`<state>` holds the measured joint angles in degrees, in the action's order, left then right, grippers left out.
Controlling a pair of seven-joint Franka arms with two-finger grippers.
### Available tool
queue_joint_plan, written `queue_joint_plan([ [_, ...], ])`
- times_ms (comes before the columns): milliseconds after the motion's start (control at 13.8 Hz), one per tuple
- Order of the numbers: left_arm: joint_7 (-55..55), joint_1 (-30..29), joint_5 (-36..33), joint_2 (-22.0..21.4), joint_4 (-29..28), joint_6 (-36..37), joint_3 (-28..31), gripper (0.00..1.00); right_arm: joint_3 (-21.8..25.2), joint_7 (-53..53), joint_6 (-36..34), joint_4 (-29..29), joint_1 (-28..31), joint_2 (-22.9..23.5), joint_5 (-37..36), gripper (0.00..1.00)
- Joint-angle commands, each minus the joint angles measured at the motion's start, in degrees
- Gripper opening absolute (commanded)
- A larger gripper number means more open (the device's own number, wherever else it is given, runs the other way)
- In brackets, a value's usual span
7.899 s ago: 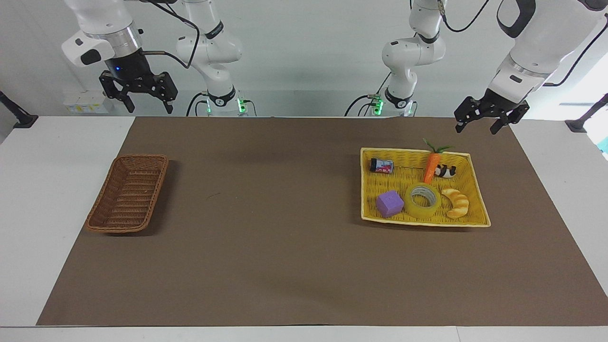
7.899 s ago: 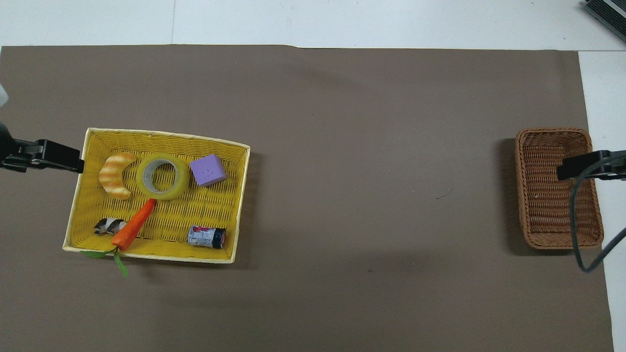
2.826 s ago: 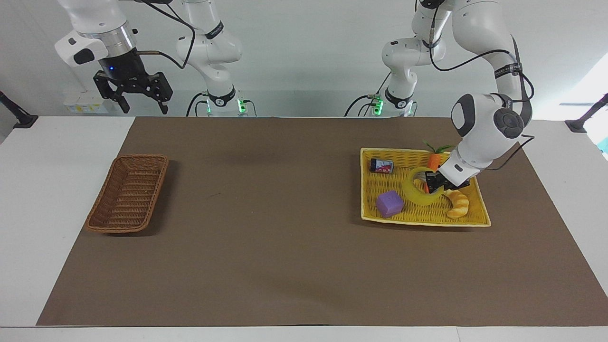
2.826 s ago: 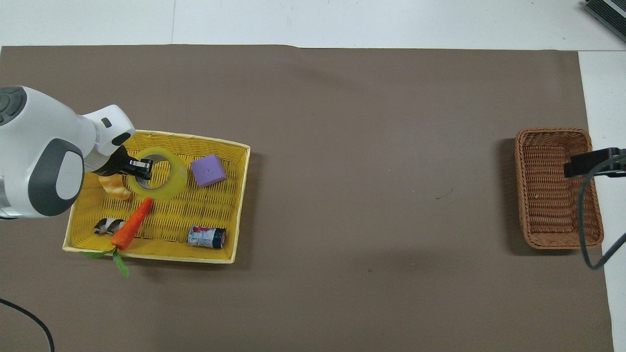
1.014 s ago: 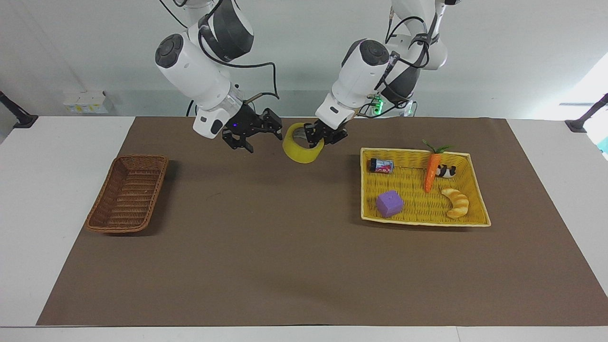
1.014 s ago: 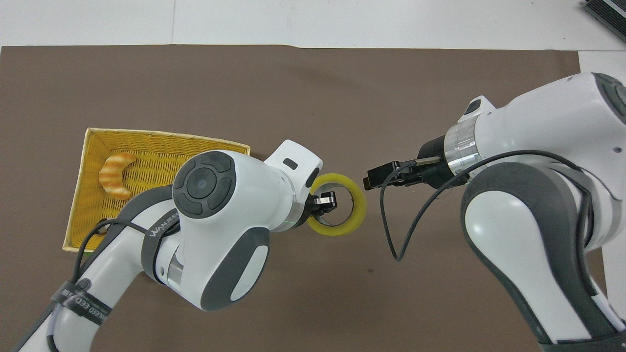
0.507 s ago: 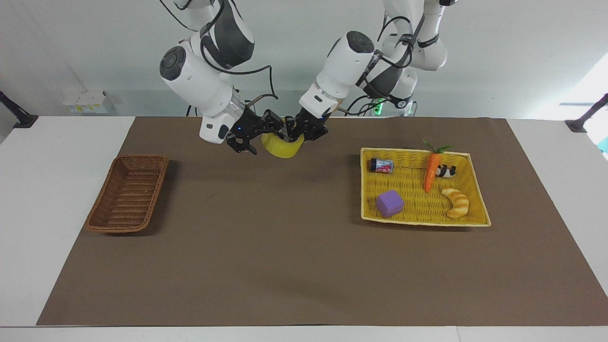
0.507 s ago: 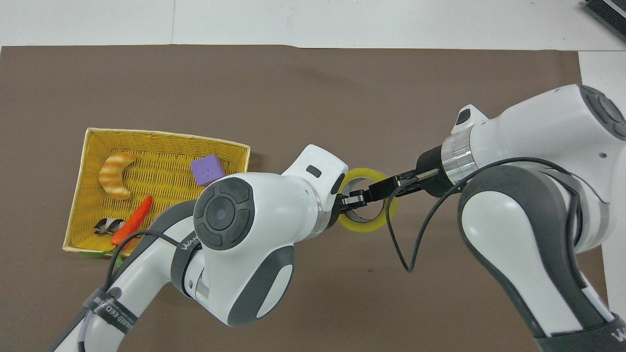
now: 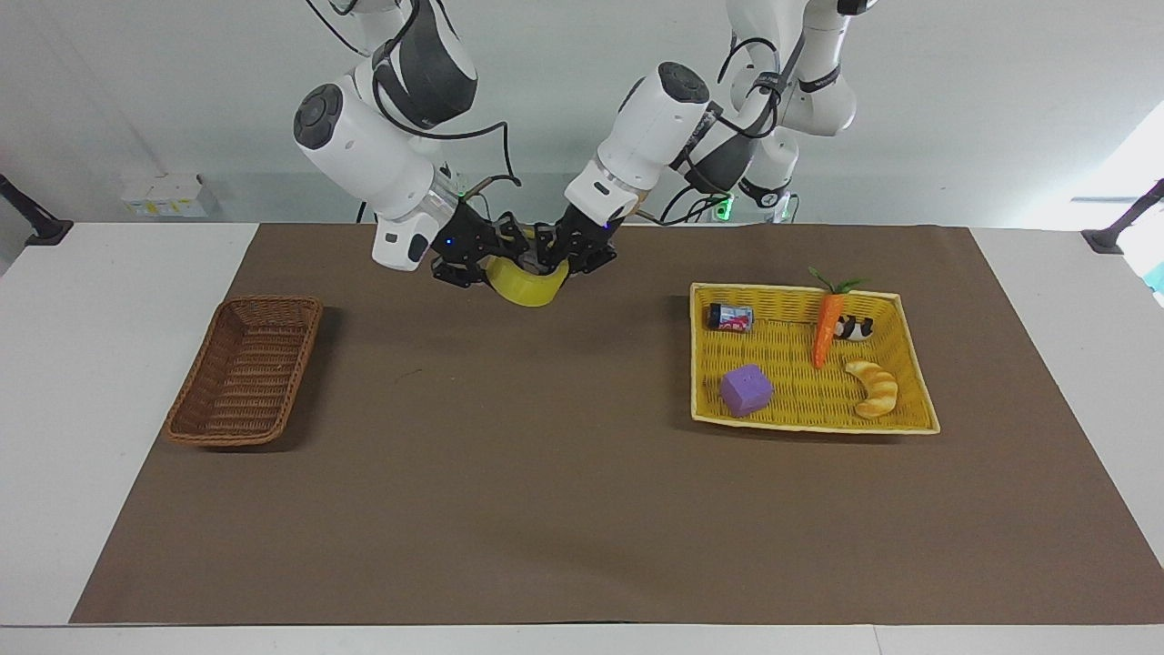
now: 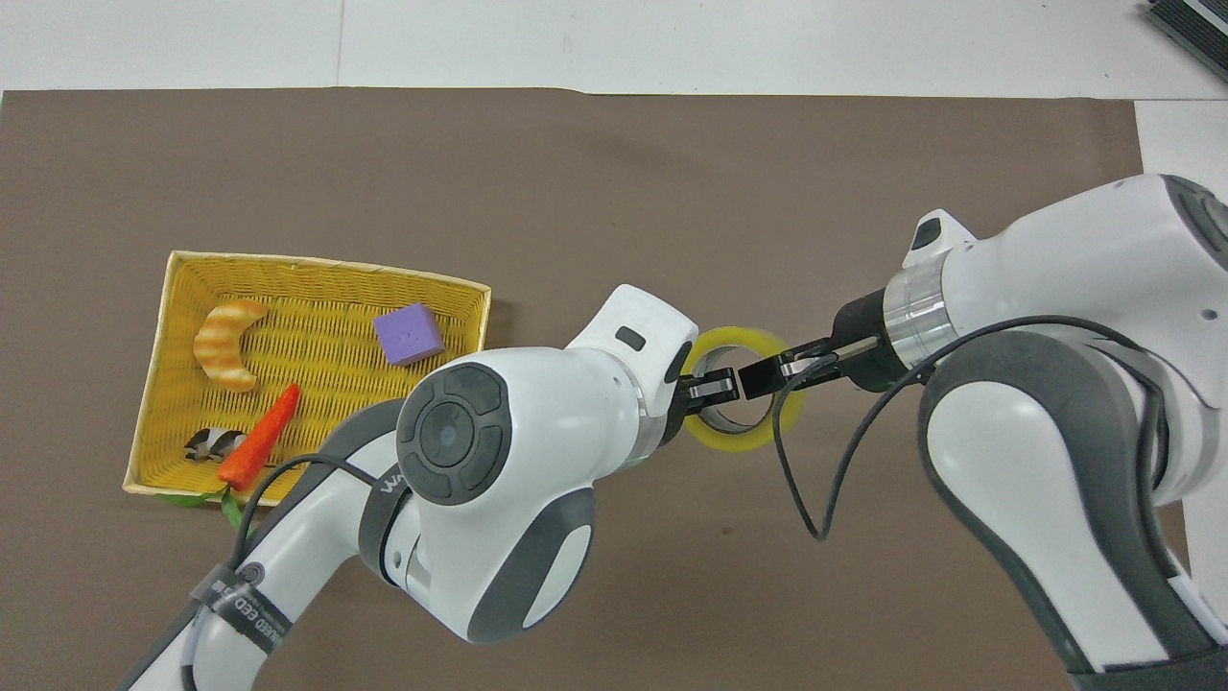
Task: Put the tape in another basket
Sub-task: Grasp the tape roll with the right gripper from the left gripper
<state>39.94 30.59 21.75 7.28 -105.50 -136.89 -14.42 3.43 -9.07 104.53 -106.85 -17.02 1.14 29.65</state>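
The yellow roll of tape point(image 9: 526, 289) hangs in the air over the mat's middle, between my two grippers. In the overhead view the tape point(image 10: 739, 440) shows as a yellow ring under both hands. My right gripper point(image 9: 496, 264) is closing on the ring's wall at the side toward the right arm's end; from above, the right gripper point(image 10: 772, 376) has one finger inside the ring. My left gripper point(image 9: 566, 257) is at the ring's other side, and the left gripper point(image 10: 715, 389) reaches into the hole. The brown wicker basket point(image 9: 271, 300) stands empty at the right arm's end, hidden from above by the right arm.
A flat yellow woven tray point(image 9: 791, 400) lies toward the left arm's end. It holds a purple cube point(image 9: 746, 389), a carrot point(image 9: 826, 318), a croissant point(image 9: 873, 387) and a small can point(image 9: 730, 317). Brown mat covers the table between tray and basket.
The left arm has carried the tape toward the right arm's end. The right gripper, open a second ago, has moved onto the roll and is closing on its wall.
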Motion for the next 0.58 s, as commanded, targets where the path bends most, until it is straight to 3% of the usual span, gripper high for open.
queue_joint_plan([
  [0, 0.49, -0.09, 1.37, -2.52, -0.14, 0.47, 0.80, 1.00, -0.35, 1.07, 0.59, -1.52, 0.67, -1.06, 0.67, 0.00],
  [290, 5.76, -3.69, 2.94, -5.51, -0.93, 4.60, 0.97, 1.00, -0.35, 1.16, 0.41, -1.43, 0.76, -1.06, 0.67, 0.00],
  [507, 5.32, -7.02, 3.66, -6.84, -1.37, 10.65, 1.32, 1.00, -0.09, -0.33, -1.77, -0.47, 4.61, -1.23, 0.67, 0.00],
])
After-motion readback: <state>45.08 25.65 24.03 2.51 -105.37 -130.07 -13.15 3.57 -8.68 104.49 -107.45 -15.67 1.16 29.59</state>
